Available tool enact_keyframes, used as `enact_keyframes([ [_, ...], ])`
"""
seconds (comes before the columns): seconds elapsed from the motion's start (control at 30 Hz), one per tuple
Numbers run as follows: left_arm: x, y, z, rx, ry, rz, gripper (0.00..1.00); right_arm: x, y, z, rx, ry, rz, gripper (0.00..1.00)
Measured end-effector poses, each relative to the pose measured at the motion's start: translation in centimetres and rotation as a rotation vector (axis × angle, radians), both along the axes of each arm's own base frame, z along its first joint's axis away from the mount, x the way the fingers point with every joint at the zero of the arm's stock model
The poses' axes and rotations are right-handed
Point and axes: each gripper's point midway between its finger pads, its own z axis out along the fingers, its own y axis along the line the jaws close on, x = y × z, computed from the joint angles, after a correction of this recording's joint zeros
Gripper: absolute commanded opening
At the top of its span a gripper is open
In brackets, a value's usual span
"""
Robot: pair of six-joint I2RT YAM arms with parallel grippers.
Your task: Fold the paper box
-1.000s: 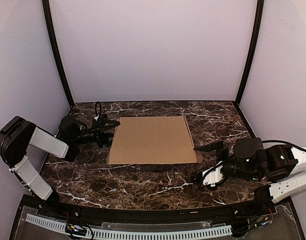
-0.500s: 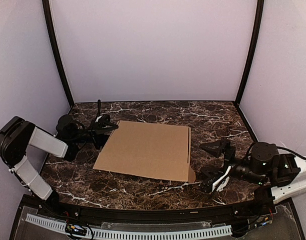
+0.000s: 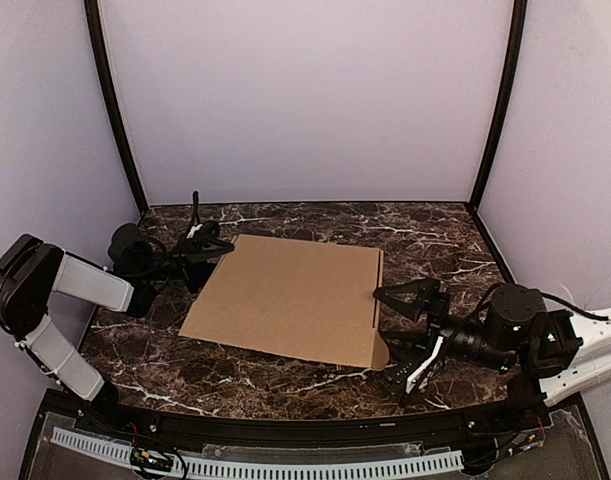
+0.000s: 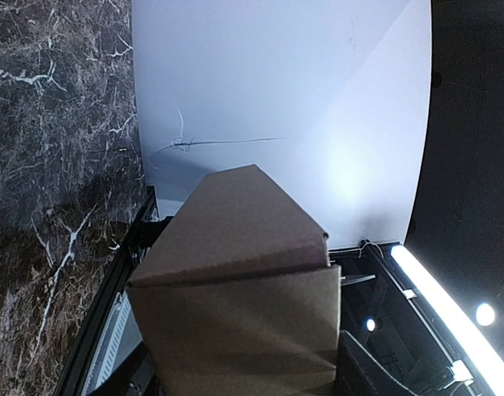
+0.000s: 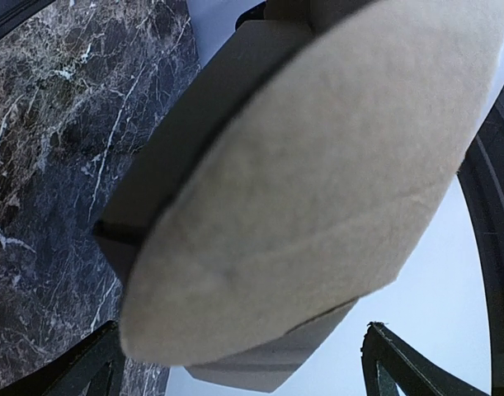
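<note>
Turned askew since a second ago, the box (image 3: 285,295) hangs above the table (image 3: 435,235), its far left corner gripped by the left hand (image 3: 203,248); the right hand (image 3: 410,335), wide open, straddles its near right corner.

Robot lab booth, closed-in test cell.
Plain white walls (image 3: 305,100) on three sides, black frame posts (image 3: 113,110) at the corners, dark marble-look surface (image 3: 285,375). Left arm (image 3: 85,285) and right arm (image 3: 585,350) bolted at the near edge. White slotted cable strip (image 3: 285,467) with loose wires (image 3: 150,460) along the front, bright light bar (image 4: 437,305) overhead.
</note>
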Motion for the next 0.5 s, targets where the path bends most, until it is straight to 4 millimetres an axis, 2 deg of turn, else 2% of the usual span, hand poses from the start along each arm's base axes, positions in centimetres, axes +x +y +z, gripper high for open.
enact_keyframes([
  [0.27,-0.2,0.1,0.5,-0.005,-0.014,0.0,0.01,-0.4,1.7,-0.7,0.02,-0.002,0.043,0.96],
  [0.5,-0.3,0.1,0.7,-0.007,-0.022,0.0,0.01,-0.7,2.2,-0.4,0.046,0.014,0.058,0.75],
])
